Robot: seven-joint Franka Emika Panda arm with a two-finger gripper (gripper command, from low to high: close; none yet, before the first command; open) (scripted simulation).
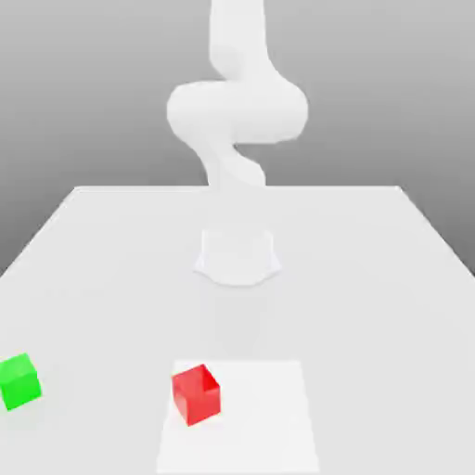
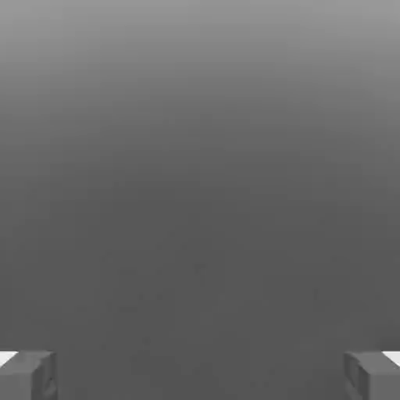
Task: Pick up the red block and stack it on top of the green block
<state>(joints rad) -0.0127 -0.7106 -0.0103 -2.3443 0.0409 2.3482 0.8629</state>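
Ref. exterior view: arm [image 1: 237, 107] stands behind the blocks, base [image 1: 237, 257] on the tabletop [image 1: 357, 278]. The arm rises from the base, bends at the thick mid joint, then runs up out of the pic at the top edge. Arm, base and tabletop are all white or near-white; backdrop is a grey gradient.

Red block [image 1: 197, 395]: located on the white pad [image 1: 260, 422], at the pad's far corner toward the exterior view's left, approx. along that side edge. Block is turned at an angle to the pad edges. Its top shows two tones — brighter red plus a darker triangular area. Colour on the front faces is solid red.

Green block [image 1: 19, 382]: located on the tabletop, off the pad, at the exterior view's left border. Also turned at an angle; top is a lighter green than the darker side face. Red block and green block stand well apart, at roughly the same depth. Both are in front of the base, well apart from it.

Ref. hand view: fingers [image 2: 41, 377] are spread wide — one at each side, dark grey, inner faces opposed across the gap. Small white areas show beside them, poss. part of the hand, ID uncertain. Bkgd. between the fingers is plain grey.
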